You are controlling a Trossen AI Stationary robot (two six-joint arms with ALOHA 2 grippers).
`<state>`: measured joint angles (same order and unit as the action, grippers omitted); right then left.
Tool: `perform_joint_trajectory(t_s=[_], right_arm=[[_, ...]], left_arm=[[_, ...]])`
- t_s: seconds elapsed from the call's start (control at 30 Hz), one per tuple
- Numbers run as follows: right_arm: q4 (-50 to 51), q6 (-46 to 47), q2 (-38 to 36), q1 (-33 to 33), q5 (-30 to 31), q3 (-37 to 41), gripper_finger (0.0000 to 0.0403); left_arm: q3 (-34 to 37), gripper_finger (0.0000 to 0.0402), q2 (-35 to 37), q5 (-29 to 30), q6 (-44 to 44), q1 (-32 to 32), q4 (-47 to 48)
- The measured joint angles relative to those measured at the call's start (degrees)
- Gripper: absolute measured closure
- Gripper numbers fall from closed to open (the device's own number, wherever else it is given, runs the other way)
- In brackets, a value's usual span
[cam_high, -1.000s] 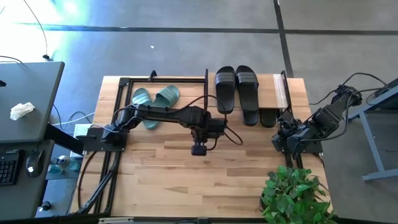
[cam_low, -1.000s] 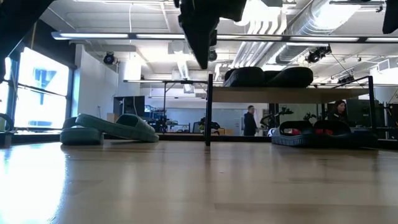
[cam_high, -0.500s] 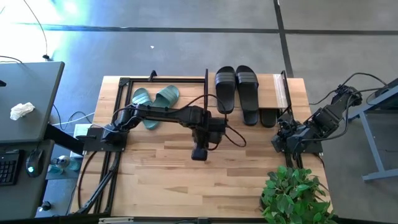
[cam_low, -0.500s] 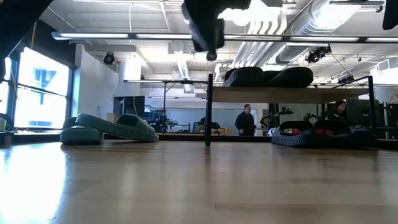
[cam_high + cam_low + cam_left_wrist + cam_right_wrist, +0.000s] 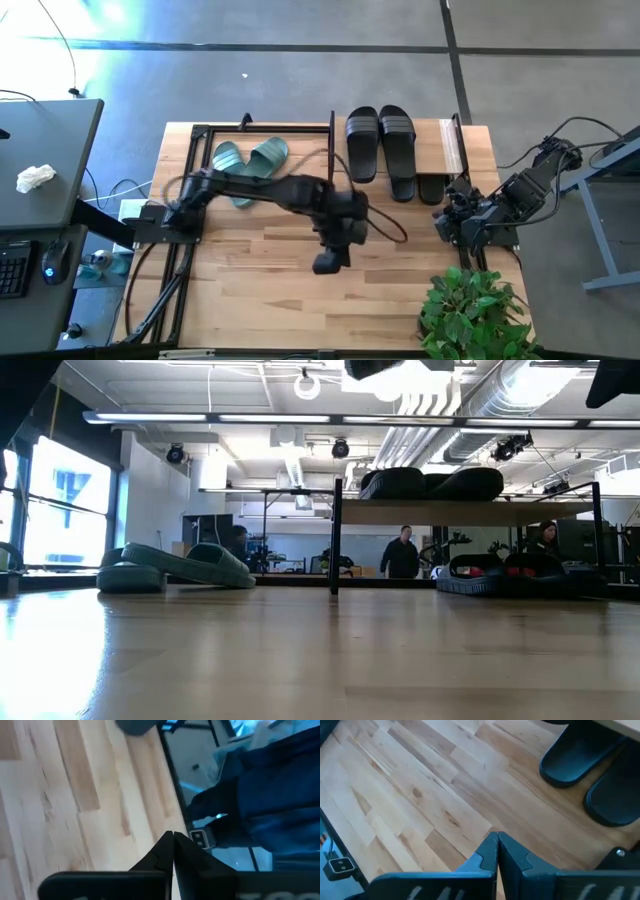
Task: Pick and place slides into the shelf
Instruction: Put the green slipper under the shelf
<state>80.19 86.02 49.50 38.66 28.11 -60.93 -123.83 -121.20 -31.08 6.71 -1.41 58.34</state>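
Note:
The shelf stands at the far right of the table, its wooden top board on thin black rods. One black pair of slides lies on the board. A second black pair lies on the table under it; its heels show in the right wrist view. The sage-green pair lies on the table at the far left. My left gripper is shut and empty above the table's middle. My right gripper is shut and empty at the right edge, near the shelf.
An open black metal frame surrounds the green pair. A potted plant stands at the near right corner. The near half of the table is bare wood. People stand in the room beyond the table.
My left gripper has moved toward the table's near edge and a little to the right. It has also risen, leaving the top of the low view. The slides and the shelf have stayed where they were.

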Motion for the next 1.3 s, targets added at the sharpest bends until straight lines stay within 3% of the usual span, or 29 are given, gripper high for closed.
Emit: perform_joint_trajectory(t_s=[0.17, 0.5, 0.6, 0.7, 0.77, 0.87, 0.97, 1.07, 1.23, 1.3], right_arm=[[-0.5, -1.66, 0.0, 0.01, 1.72, 0.0, 0.0402], [-1.08, -1.66, 0.0, 0.02, 3.46, 0.0, 0.0402], [-1.28, -1.62, 0.0, 0.0, 3.54, 0.0, 0.0402], [-1.61, -1.62, 0.0, 0.01, 3.65, 0.0, 0.0402], [-1.7, -1.6, 0.0, 0.01, 3.89, 0.0, 0.0402], [-2.21, -1.57, 0.0, 0.02, 4.14, 0.0, 0.0402], [-2.86, -1.49, 0.0, 0.0, 5.46, 0.0, 0.0402], [-3.64, -2.03, 0.0, 0.02, 6.52, 0.0, 0.0402], [-4.04, -2.47, 0.0, -0.03, 7.84, 0.0, 0.0402], [-4.37, -2.49, 0.0, -0.03, 7.93, 0.0, 0.0402]], left_arm=[[-0.08, 0.0401, 9.98, 2.56, -1.32, 3.78, -0.11], [-0.13, 0.0402, 29.75, 24.38, -7.19, 15.12, -0.02], [-0.13, 0.0401, 32.18, 27.45, -6.9, 20.11, 1.99], [0.98, 0.0401, 32.51, 25.16, -5.77, 25.38, 6.01], [5.11, 0.0401, 32.53, 20.07, -4.66, 28.12, 6.12], [15.1, 0.0401, 33.3, 10.67, -3.38, 31.14, 2.75], [27.14, 0.0401, 36.87, 9.58, -2.68, 31.46, -2.28], [38.66, 0.0401, 40.75, 16.44, -3.53, 31.95, -4.13], [52.29, 0.0401, 46.75, 42.54, -10.97, 33.71, -4.12], [56.87, 0.0401, 47.09, 46.94, -15.7, 35.1, -4.17]])
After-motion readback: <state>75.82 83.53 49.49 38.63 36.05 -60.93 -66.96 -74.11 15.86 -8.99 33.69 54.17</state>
